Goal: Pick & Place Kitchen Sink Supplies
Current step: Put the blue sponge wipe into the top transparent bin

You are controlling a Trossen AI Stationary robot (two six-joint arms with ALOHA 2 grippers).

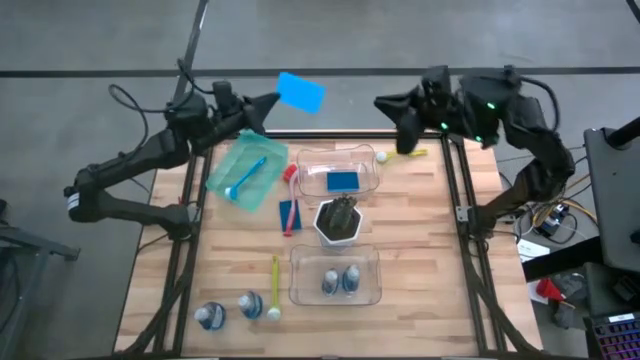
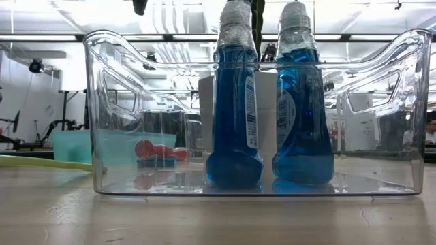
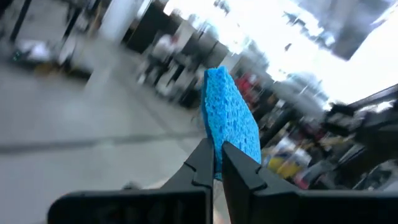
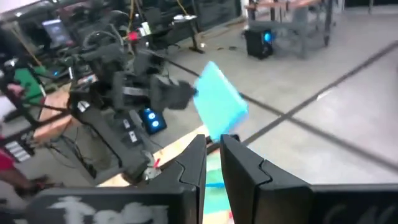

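Sponges x3: held sponge [image 1: 302, 92] pinched in left gripper [image 1: 274, 99]; 2nd sponge [image 1: 342, 181] in far bin [image 1: 305, 172], btwn the two grippers; 3rd sponge [image 1: 287, 213] on the table, further out from left gripper. Bottles x4: bottle pair [image 1: 341, 281] in near bin [image 1: 372, 262], well away from both grippers; loose bottle A [image 1: 209, 316] & loose bottle B [image 1: 250, 304], farthest from left gripper. Brushes x4: blue brush [image 1: 248, 178] in green tray [image 1: 222, 172] near left gripper; pink brush [image 1: 291, 190] beside it; yellow brush [image 1: 418, 153] just by right gripper [image 1: 405, 143]; yellow-green brush [image 1: 275, 285] by loose bottle B. Clear bins x2, tray x1, white pot [image 1: 338, 222] x1, grippers x2.
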